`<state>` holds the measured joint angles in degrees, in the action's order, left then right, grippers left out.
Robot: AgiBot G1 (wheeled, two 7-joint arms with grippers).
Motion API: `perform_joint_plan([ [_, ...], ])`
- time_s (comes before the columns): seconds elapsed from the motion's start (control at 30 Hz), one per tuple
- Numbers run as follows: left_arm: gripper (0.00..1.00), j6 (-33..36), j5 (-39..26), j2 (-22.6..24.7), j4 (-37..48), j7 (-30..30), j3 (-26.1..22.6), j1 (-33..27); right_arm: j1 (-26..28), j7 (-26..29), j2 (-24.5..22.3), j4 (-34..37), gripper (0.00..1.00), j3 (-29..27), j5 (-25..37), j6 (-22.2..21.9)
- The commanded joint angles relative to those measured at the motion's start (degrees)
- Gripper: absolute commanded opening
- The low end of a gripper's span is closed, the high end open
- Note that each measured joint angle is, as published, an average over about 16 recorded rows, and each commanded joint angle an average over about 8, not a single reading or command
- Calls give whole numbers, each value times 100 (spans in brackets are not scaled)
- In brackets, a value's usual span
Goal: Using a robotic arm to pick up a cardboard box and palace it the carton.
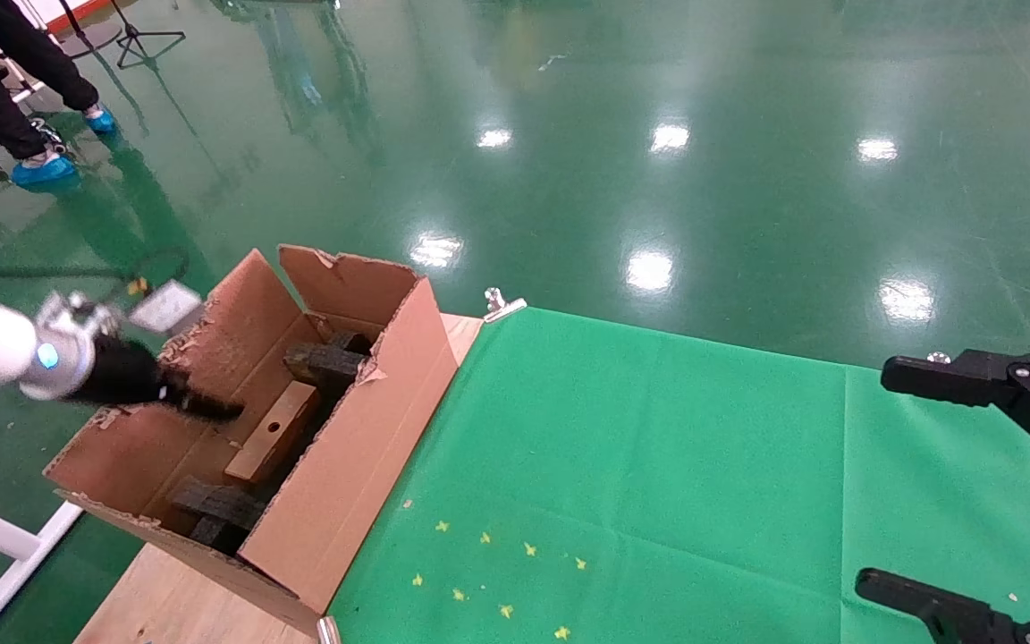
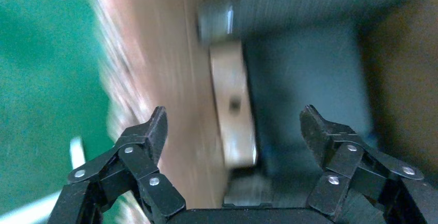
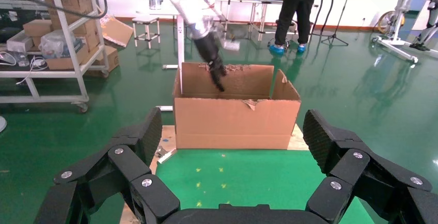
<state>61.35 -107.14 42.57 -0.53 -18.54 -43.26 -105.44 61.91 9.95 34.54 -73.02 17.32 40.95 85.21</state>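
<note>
Your left gripper [image 2: 233,126] is hanging open, empty, over the carton [image 1: 363,429] at the table's left edge; box [image 1: 272,433] is lying inside, so looks dropped.

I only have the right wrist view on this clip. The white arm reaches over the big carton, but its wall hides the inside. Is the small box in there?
Observer: Yes. The cardboard box lies inside the carton, hole face up, leaning among dark foam pieces.
Reviewer: Is the left hand holding it?
Observer: No. The left hand is open above the box, touching nothing.
Reviewer: And the right hand?
Observer: The right hand is open and empty, over the green cloth away from the carton.
</note>
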Motion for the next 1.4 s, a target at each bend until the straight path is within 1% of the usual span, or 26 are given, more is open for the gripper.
perform_joint_plan([
  [0.03,100,162,94,-68,-81,92,67,-131,0,0,0,1,100,0,0,0],
  [0.2,100,910,504,-357,-295,266,344,-540,1,-1,0,1,100,2,-1,0],
  [0.33,100,1337,704,-512,-430,316,476,-757,1,-1,-1,2,100,2,-2,0],
  [0.43,100,1520,769,-592,-530,351,514,-858,0,-1,-1,2,100,2,-2,-1],
  [0.63,100,1581,828,-621,-630,367,535,-845,0,-2,-1,3,100,2,-3,-1],
  [0.8,100,1634,1135,-631,-988,390,653,-571,1,-3,-1,4,100,4,-4,-1],
  [1.4,100,1908,2984,-674,-3154,523,1363,1129,3,-6,-2,6,100,8,-7,-2],
])
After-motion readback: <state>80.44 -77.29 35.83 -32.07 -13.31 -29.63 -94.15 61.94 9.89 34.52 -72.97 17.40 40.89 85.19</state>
